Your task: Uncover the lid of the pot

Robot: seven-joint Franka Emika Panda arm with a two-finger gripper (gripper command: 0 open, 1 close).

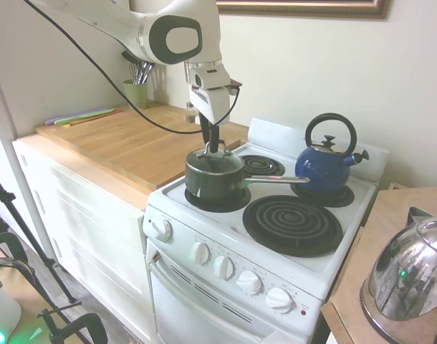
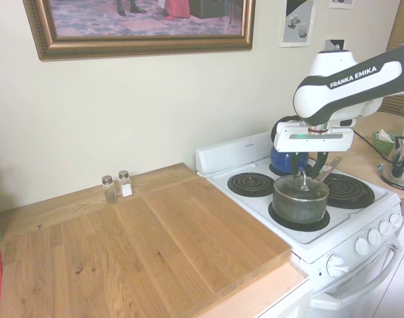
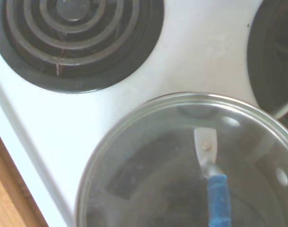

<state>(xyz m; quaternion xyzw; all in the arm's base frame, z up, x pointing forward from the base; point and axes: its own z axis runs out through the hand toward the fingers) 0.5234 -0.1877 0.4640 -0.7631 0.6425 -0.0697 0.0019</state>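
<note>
White Franka arm's pincer pts straight down w/ fingers open at arched loop handle of round glass metal-rimmed lid, which sits directly under it on the dark green saucepan w/ long silver handle, blue kettle on burner beyond pincer.

Cream walls fill the upper frame, with a gilt-framed picture at top left. A wooden countertop spans the lower left over white cabinets. A white stove stands at right.
</note>
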